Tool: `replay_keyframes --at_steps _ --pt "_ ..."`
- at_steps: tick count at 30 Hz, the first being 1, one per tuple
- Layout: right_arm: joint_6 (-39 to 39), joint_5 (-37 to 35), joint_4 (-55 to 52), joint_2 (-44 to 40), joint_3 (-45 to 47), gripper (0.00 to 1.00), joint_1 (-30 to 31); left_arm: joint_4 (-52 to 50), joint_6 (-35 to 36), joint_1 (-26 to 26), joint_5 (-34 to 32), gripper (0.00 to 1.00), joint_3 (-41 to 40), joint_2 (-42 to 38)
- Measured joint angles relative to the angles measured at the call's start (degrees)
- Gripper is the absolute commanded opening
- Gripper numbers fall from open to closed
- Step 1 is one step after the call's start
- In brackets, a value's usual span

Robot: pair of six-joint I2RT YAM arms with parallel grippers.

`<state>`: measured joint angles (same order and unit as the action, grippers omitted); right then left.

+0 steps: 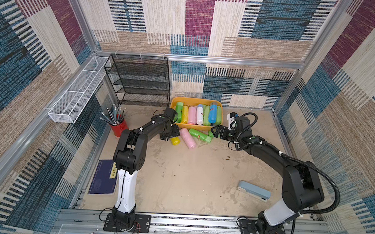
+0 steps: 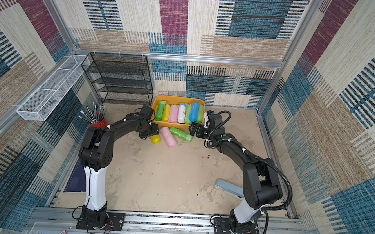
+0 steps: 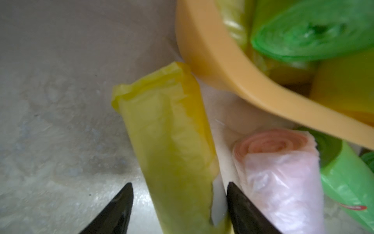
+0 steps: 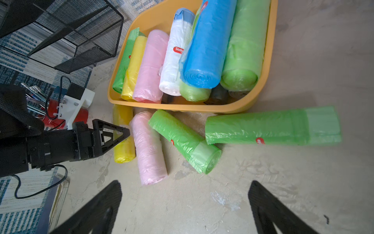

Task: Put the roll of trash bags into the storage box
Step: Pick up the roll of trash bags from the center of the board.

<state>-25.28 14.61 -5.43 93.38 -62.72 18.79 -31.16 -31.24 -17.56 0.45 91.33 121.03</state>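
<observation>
left gripper [image 3: 179,184]: jaws part-way open, straddling the yellow roll [image 3: 172,141] near its closer end. One finger [image 3: 115,210] stands clear of the plastic, with bare table showing in the gap. The opposite finger sits just beside the roll's white label. No squeeze visible, and the roll is not lifted.
right gripper [image 4: 185,181]: jaws spread wide with nothing between them, held above the table [image 4: 202,202] near the box's front right corner.
task roll: the yellow roll lies flat on the table, outside the box. Its far end is right at the box's outer wall; touching or not, cannot tell.
storage box [image 4: 202,108]: orange-yellow tub at the back wall, just beside the black mesh rack [image 1: 139,79]. It holds rolls side by side: green, yellow, pink, white, green. A blue roll [image 4: 206,44] rests on top of them.
pink roll [image 4: 149,150]: on the table, just beside the yellow roll, on its right.
short green roll [image 4: 184,139]: on the table, angled, right of the pink roll.
long green roll [image 4: 273,127]: lies along the box's front wall, further right.
periphery: white wire basket [image 1: 78,90] on the left wall, red cup [image 1: 118,127] of pencils below it, dark notebook [image 1: 103,179] front left, grey-blue stapler [image 1: 254,191] front right.
</observation>
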Motion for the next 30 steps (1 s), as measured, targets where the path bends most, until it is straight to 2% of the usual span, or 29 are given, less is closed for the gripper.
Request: replay_keyframes --at_steps 9,21,30 --pt "-0.2 0.5 0.0 -1.7 1.8 0.99 0.0 2.3 -0.1 0.3 -0.4 0.68 -1.8 0.6" --pt "-1.6 1.5 0.4 -3.5 4.7 0.99 0.0 6.9 -0.1 0.5 -0.2 0.42 -7.3 -2.1" --pt "-3.1 3.4 0.9 -4.4 5.5 0.99 0.0 7.3 0.2 0.5 1.3 0.32 -10.7 -4.9"
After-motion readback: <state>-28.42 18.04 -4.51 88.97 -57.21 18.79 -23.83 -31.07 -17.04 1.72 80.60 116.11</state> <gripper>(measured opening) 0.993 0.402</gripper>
